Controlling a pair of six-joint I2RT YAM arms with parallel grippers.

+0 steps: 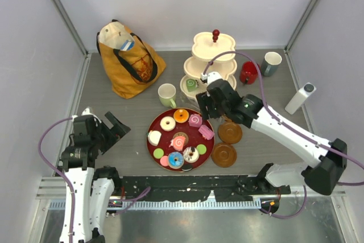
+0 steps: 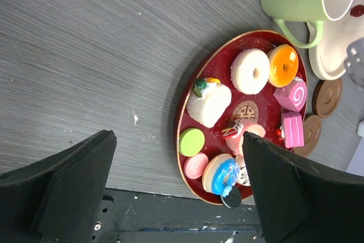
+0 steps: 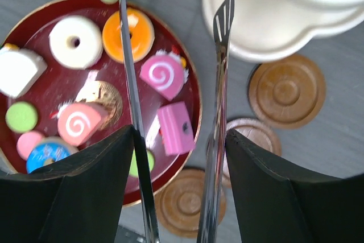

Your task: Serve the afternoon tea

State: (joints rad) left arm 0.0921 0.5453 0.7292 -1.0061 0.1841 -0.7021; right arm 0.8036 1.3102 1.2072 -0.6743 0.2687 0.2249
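Red, pale green, grey-blue: counting three mugs, with the red mug [image 1: 248, 72] and grey-blue mug [image 1: 271, 63] standing right of a three-tier cream stand [image 1: 211, 55], and the pale green mug [image 1: 166, 95] just beyond a round dark-red tray [image 2: 220, 64]. Counting at least eleven small toy pastries [image 1: 168, 123] lying on that tray, and three brown round saucers [image 3: 287, 90] beside it. Reading nothing: gold emblem [image 2: 245, 111] at tray centre and print on the mustard-yellow tote bag [image 1: 128, 64] both illegible. Reaching over the tray's far edge with the right gripper [image 3: 179, 135], pinching steel tongs [image 3: 223, 21], blades apart. Hovering left of the tray with the left gripper [image 2: 179, 140], fingers spread wide, empty.
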